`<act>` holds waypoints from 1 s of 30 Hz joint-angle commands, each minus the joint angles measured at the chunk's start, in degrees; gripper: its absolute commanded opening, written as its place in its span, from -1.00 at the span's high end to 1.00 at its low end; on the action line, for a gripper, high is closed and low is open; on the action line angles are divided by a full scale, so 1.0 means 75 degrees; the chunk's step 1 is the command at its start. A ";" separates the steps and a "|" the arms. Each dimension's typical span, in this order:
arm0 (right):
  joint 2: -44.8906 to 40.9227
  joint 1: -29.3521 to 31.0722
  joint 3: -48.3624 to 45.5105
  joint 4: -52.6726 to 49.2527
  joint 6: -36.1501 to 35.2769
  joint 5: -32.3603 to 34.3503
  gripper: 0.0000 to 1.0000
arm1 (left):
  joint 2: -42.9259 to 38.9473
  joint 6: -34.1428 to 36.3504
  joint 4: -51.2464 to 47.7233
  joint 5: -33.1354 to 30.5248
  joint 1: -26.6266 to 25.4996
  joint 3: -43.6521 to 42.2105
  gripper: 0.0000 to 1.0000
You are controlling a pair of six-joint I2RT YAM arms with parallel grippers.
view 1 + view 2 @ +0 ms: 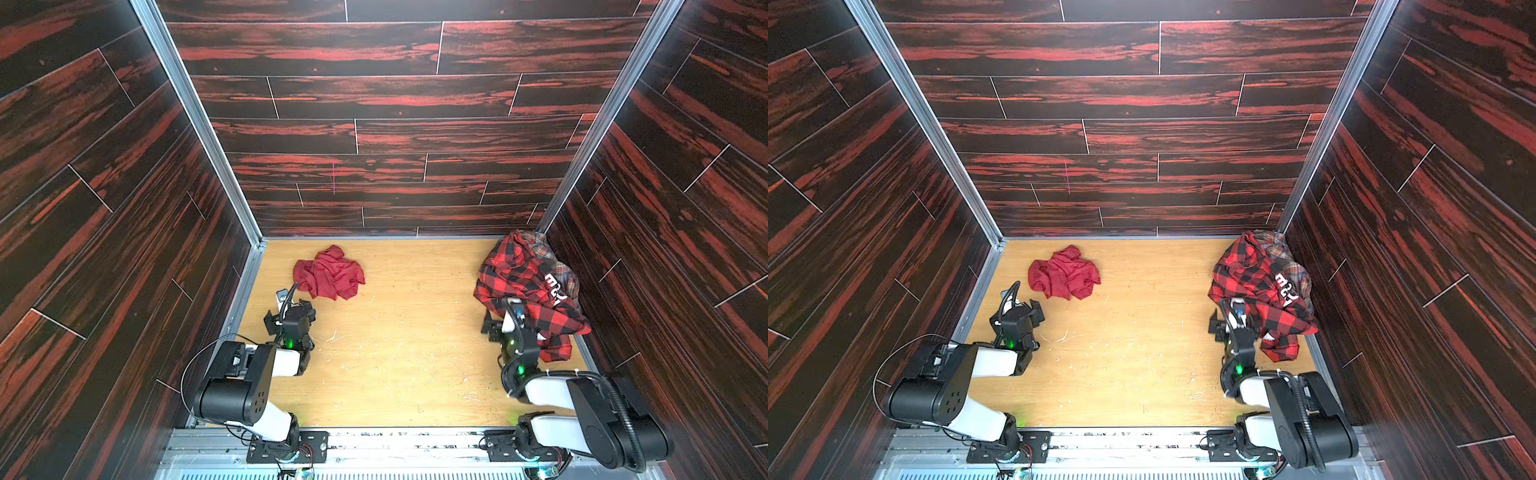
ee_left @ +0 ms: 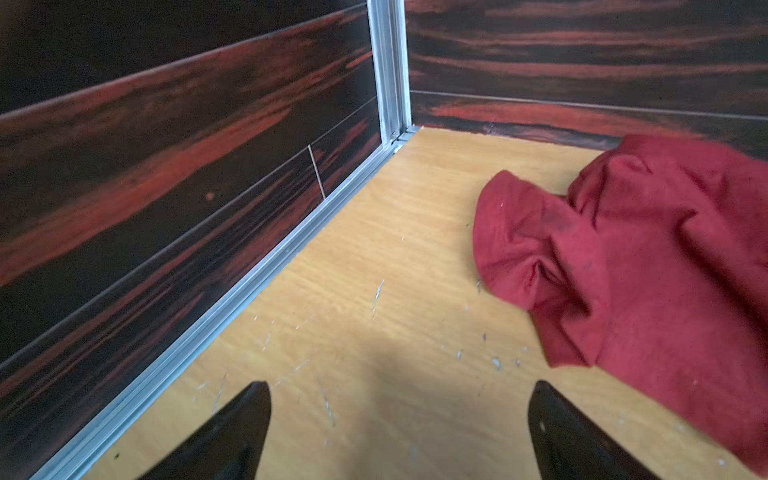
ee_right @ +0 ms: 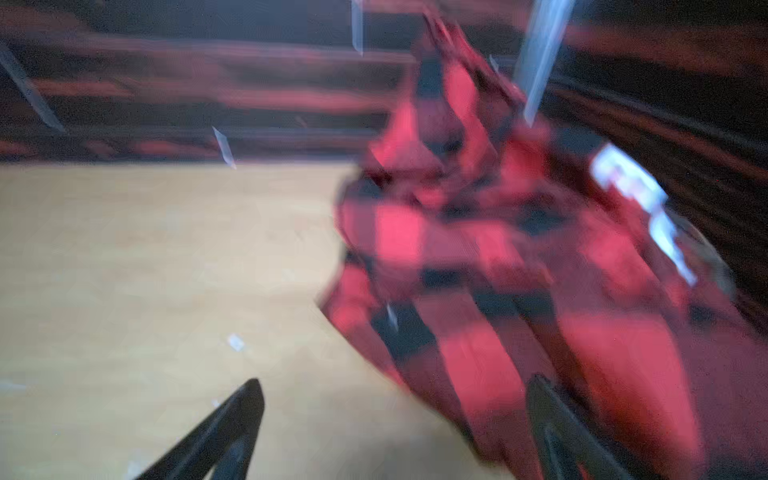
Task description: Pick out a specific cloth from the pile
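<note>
Left fingers [image 2: 232,432], black and tapered, are standing spread wide in the left wrist view. They are gripping nothing and hanging above bare light-wood worktop [image 2: 374,257] that is showing pale scratches. Right fingers [image 3: 224,432], likewise black, are also standing released and wide apart. The right wrist view is badly blurred, so contact with fabric cannot be confirmed. One finger is showing against bare wood and its partner against the near edge of the heap.

Just beyond the left fingers, the crumpled plain dark-red thin fabric cloth [image 1: 328,272] is lying by itself on the worktop. In both top views the cloth [image 1: 1064,272] is sitting on the left side, near the left wall and well apart from the heap.

The pile [image 1: 523,291] of garments is resting against the right wall and reaching into the far right corner. A red-and-black checked shirt [image 1: 509,270] is making up most of it. White letters [image 1: 557,286] are running across that shirt, and a faded plaid piece [image 1: 548,253] is showing behind, against the wall. Dark wood-pattern panels with red streaks [image 1: 374,104] are enclosing the worktop on three sides.
</note>
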 commanded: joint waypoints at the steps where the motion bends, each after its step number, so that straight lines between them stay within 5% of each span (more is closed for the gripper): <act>1: -0.0136 -0.0334 0.0123 0.0148 0.0048 -0.1107 -0.98 | -0.0039 0.0057 -0.0041 0.0107 0.0049 0.0157 -0.97; 4: -0.0331 -0.0593 -0.0223 0.0583 -0.0019 -0.0713 -0.97 | -0.0026 0.0060 -0.0030 0.0093 0.0051 0.0157 -0.98; 7: -0.0177 -0.0682 -0.0699 0.2029 -0.0123 0.0696 -0.98 | -0.0029 0.0054 -0.0034 0.0104 0.0043 0.0168 -0.98; 16: 0.2071 -0.1559 -0.0002 0.2950 -0.0076 -0.2470 -0.98 | -0.0022 0.0039 -0.0071 0.0119 0.0060 0.0184 -0.98; 18: 0.1717 -0.1721 0.0424 0.1499 -0.0053 -0.2804 -0.98 | -0.0018 0.0032 -0.0090 0.0140 0.0072 0.0191 -0.98; 21: 0.1791 -0.1816 0.1054 0.0442 0.0174 -0.2543 -0.98 | -0.0024 0.0030 -0.0102 0.0150 0.0083 0.0194 -0.98; 30: 0.1844 -0.1893 0.1197 0.0246 0.0432 -0.2239 -0.97 | -0.0017 -0.0042 -0.0224 0.0262 0.0165 0.0262 -0.98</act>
